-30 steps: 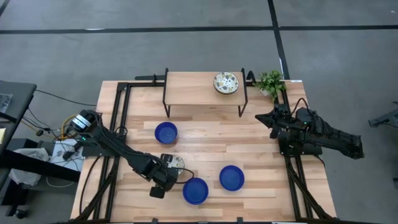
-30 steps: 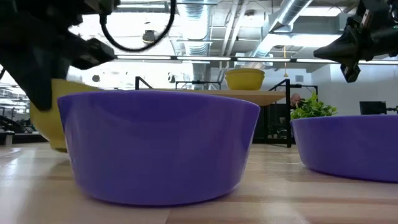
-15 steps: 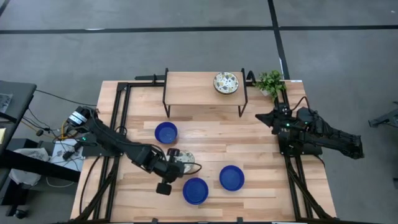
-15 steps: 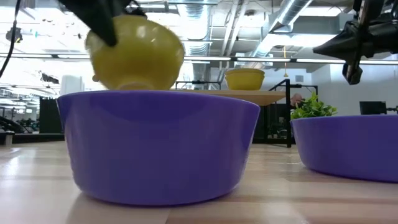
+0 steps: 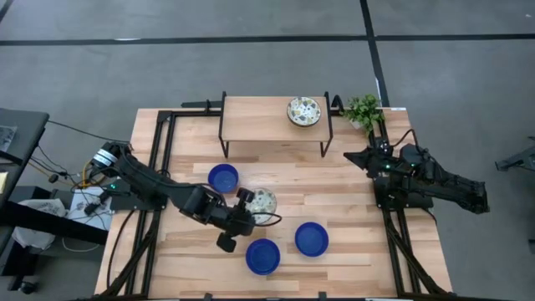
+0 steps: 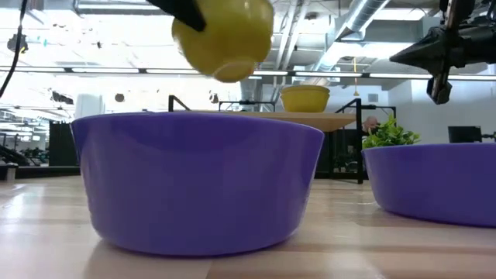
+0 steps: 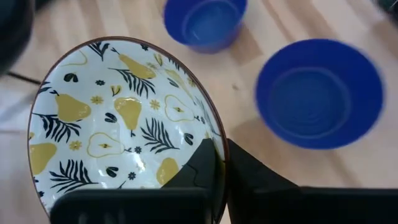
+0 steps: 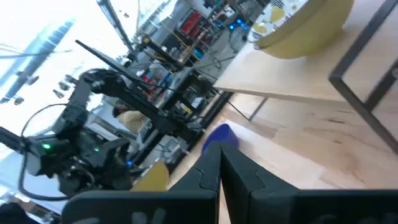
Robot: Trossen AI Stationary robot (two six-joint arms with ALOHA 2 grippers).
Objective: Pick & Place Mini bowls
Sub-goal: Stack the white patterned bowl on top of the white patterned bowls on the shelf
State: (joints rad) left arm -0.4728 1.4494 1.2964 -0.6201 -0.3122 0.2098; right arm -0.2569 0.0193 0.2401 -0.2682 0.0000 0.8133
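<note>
Patterned mini bowl (image 7: 118, 130) hangs above the table, rim pinched in the left hand (image 7: 217, 165).

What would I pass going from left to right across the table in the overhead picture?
Left gripper gripping a pear-patterned bowl → blue bowl → small green plant → right gripper, shut and empty.
</note>
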